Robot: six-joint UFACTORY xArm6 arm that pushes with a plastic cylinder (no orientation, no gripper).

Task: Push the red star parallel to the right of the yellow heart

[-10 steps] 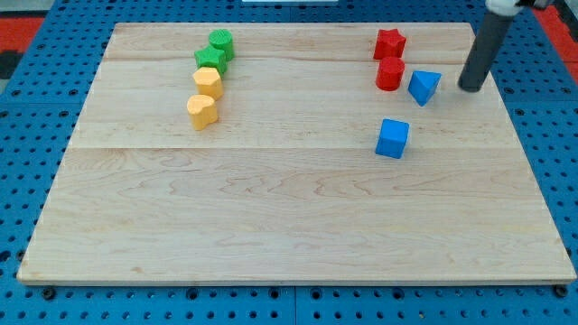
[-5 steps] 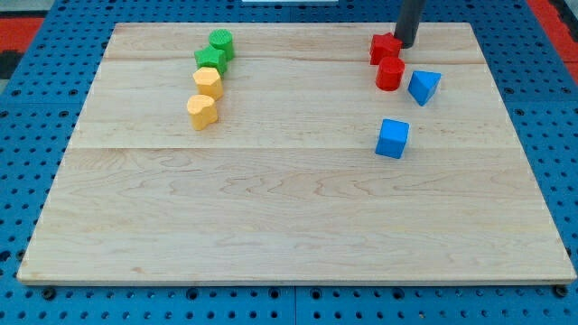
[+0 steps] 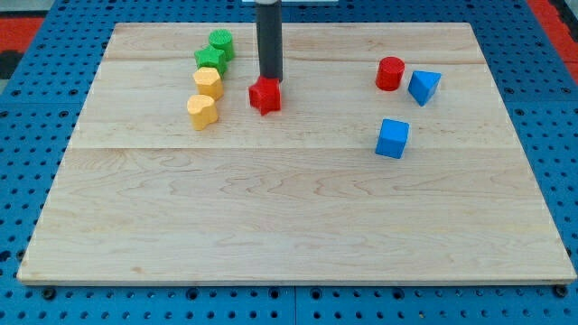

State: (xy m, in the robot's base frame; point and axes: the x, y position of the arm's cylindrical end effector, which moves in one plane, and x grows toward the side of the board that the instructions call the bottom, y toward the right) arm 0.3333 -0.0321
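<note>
The red star point(image 3: 265, 95) lies on the wooden board point(image 3: 289, 217), left of the middle and near the view's top. My tip point(image 3: 269, 78) touches the star's upper edge, with the dark rod rising above it. Two yellow blocks stand left of the star: the upper one point(image 3: 208, 83) and the lower one point(image 3: 202, 110), which looks like the yellow heart. The star sits about level between the two, a short gap to their right.
Two green blocks point(image 3: 221, 42) point(image 3: 209, 60) stand above the yellow ones in the same slanted line. A red cylinder point(image 3: 390, 73), a blue wedge-like block point(image 3: 424, 86) and a blue cube point(image 3: 392, 138) are at the view's upper right.
My tip swept from the board's right side to the red star and pushed it left and a little down, from beside the red cylinder to near the yellow blocks.
</note>
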